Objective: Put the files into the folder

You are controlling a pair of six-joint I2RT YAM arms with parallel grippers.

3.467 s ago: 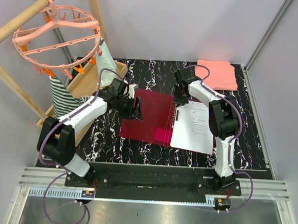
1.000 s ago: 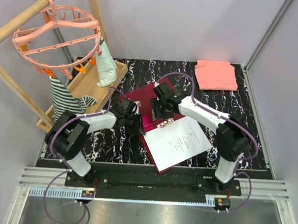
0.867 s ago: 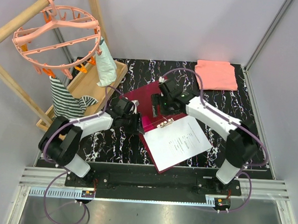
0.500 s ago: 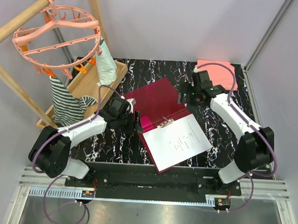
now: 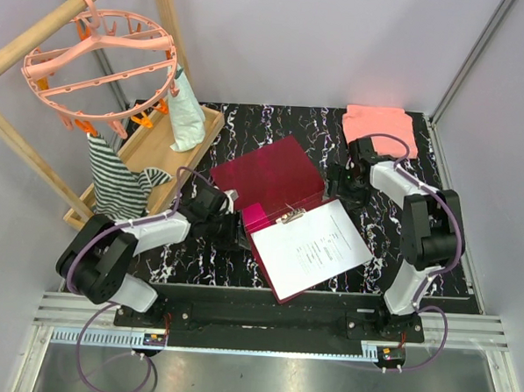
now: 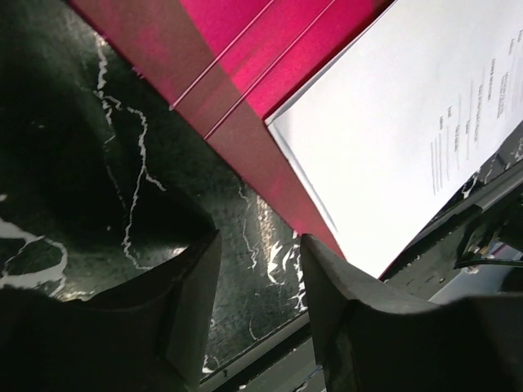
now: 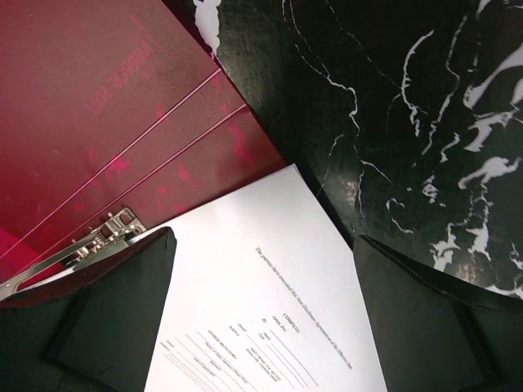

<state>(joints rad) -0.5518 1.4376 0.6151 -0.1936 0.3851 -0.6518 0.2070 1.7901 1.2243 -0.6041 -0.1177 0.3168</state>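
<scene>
Task state and gripper posture, top and wrist views. The folder (image 5: 268, 172) lay spread open on the black marbled table (image 5: 401, 230), its crimson cover turned back toward the far left and its inner panel toward the near right. The files (image 5: 310, 247) rested squarely on that inner panel, printed side up, with their top edge at the metal clip (image 5: 289, 218). Whether the clip clamped the sheets could not be told from any view. The placement of the paper thus appeared done. What seemed left was to secure the sheets, if they were loose, and to fold the cover over them.

The left gripper (image 6: 257, 278) hovered low over bare table just beside the folder's near-left edge. Its fingers (image 6: 184, 302) were moderately spread, with nothing between them, and no contact with the folder was visible. The right gripper (image 7: 263, 245) hung above the upper part of the sheets, near the clip. Its fingers (image 7: 106, 302) stood wide apart and were likewise empty, clear of paper and cover.
</scene>
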